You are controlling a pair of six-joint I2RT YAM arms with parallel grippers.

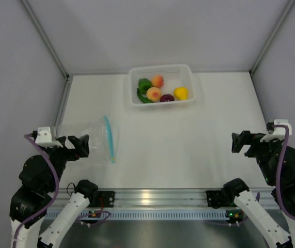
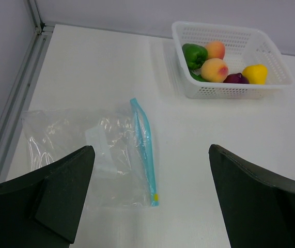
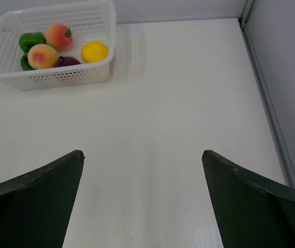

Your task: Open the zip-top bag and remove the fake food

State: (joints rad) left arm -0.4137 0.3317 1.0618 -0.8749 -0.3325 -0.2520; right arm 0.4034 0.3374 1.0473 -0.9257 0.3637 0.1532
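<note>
bag (image 1: 91, 140) at nine o'clock looks empty, toy food (image 1: 160, 92) in basket (image 1: 162, 68) at twelve (done, i think); left hand (image 1: 80, 145) and right hand (image 1: 239, 142) wide.

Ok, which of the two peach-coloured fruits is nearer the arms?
The peach fruit beside the purple piece; the other peach sits farther back, by the green pepper.

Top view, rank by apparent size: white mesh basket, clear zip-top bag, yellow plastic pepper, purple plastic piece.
1. White mesh basket and clear zip-top bag: too alike to rank.
2. Yellow plastic pepper.
3. Purple plastic piece, partly hidden.
</note>
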